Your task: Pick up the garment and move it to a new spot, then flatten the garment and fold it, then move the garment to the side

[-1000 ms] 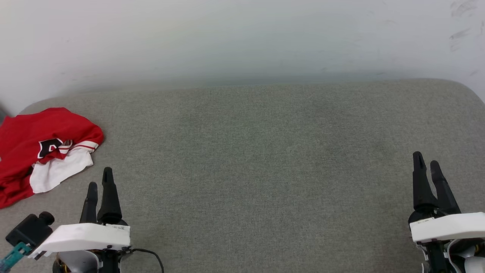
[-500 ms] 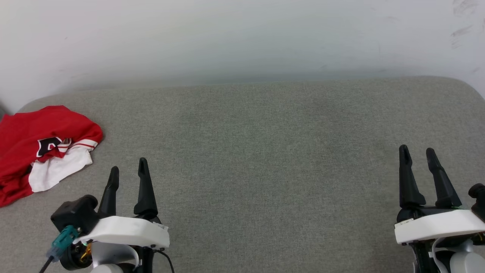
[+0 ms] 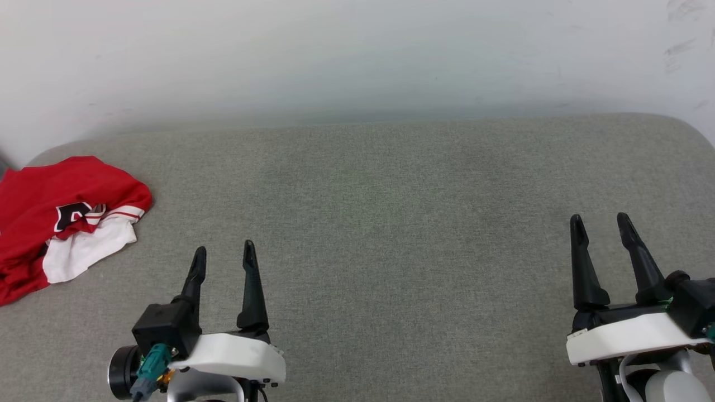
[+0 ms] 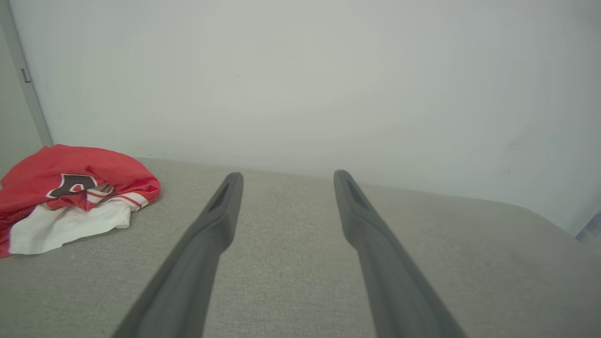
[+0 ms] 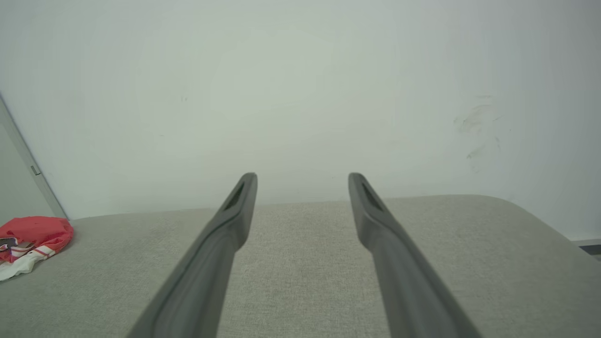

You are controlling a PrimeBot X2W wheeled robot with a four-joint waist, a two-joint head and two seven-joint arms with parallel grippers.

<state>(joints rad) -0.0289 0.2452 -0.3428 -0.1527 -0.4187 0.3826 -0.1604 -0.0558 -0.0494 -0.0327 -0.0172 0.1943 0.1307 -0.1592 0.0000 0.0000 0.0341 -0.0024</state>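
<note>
The garment [image 3: 61, 218] is a red jersey with a white sleeve, lying crumpled at the far left edge of the grey padded surface [image 3: 391, 195]. It also lies at the left of the left wrist view [image 4: 70, 188] and small at the far left of the right wrist view [image 5: 33, 234]. My left gripper [image 3: 224, 255] stands open at the lower left, to the right of the garment and apart from it, with nothing between its fingers. At the lower right my right gripper [image 3: 599, 223] is open and empty as well.
A pale wall [image 3: 357, 56] rises directly behind the grey surface. The surface has rounded corners at the back left and back right [image 3: 687, 128]. A grey vertical strip [image 4: 23, 80] runs down the wall behind the garment.
My left gripper has shifted right, away from the garment, and turned so both fingers show apart. The right gripper has shifted slightly left. The garment has not moved.
</note>
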